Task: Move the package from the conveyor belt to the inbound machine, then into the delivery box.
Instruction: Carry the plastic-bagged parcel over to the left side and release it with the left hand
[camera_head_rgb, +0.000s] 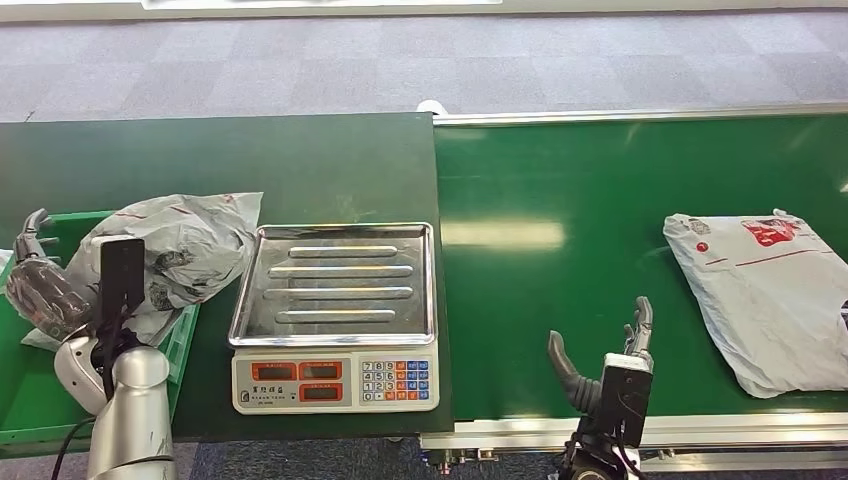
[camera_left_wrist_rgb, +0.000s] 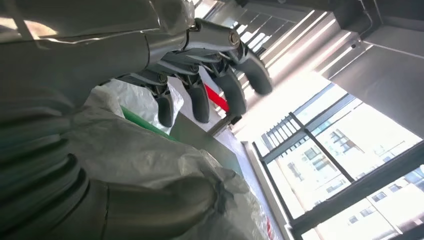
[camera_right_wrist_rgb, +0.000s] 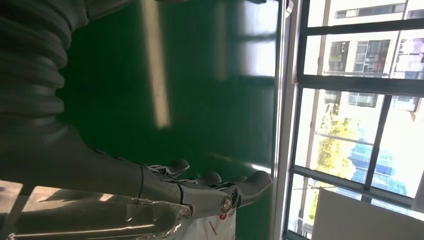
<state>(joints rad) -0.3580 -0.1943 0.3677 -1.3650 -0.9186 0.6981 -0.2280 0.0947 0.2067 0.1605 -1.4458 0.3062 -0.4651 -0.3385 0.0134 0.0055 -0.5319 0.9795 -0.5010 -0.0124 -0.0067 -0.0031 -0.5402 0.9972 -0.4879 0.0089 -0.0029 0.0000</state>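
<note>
Head view: 3 grey packages in the scene, one just showing at the left edge beyond the box. Package 1 (camera_head_rgb: 185, 250) lies crumpled over the rim of the green delivery box (camera_head_rgb: 30, 400) at the left, partly inside it and partly draped over the box wall nearest the scale. The left hand (camera_head_rgb: 40, 290) is at this package; in the left wrist view the thumb (camera_left_wrist_rgb: 150, 202) presses into the grey plastic (camera_left_wrist_rgb: 150, 155) while the dark fingers (camera_left_wrist_rgb: 200, 102) stand apart above it, so whether it grips or merely rests on the bag I cannot tell. The inbound machine, a scale (camera_head_rgb: 338, 315) with a steel tray, is bare. Package 2 (camera_head_rgb: 765, 295) lies flat on the conveyor belt (camera_head_rgb: 560, 290), well apart from the scale. The right hand (camera_head_rgb: 605, 365) hangs over the belt's near edge, fingers spread, holding nothing, short of package 2. Judgement: package 1 is at the last step, needing only to be let go or tucked fully into the box; package 2 has every step left: pick, weigh, box.
</note>
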